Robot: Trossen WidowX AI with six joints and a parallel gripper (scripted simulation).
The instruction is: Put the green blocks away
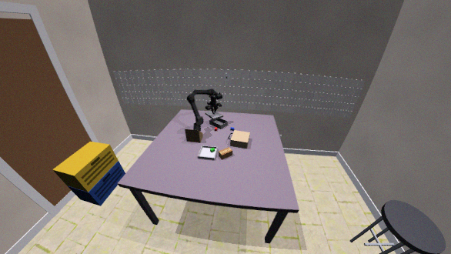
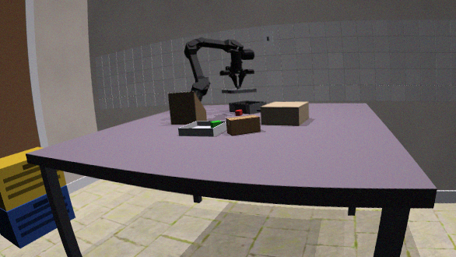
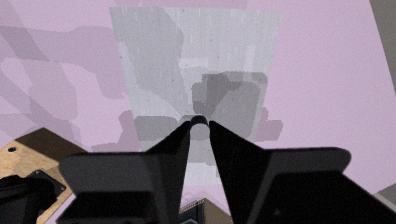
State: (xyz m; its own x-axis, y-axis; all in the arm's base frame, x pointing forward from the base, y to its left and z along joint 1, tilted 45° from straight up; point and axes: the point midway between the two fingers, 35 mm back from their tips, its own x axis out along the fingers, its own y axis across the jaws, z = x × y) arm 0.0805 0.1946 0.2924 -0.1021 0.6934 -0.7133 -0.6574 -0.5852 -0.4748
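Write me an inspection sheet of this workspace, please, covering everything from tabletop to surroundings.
surface: mauve tabletop, no spill seen
job's things: green block in a shallow tray; dark box open, its grey lid raised above the table
clutter: red block, blue block, brown oblong block, tan-topped box
gripper: shut on the lid's knob
cables: nothing seen
surroundings: dark round stool, yellow box on a blue one, brown door
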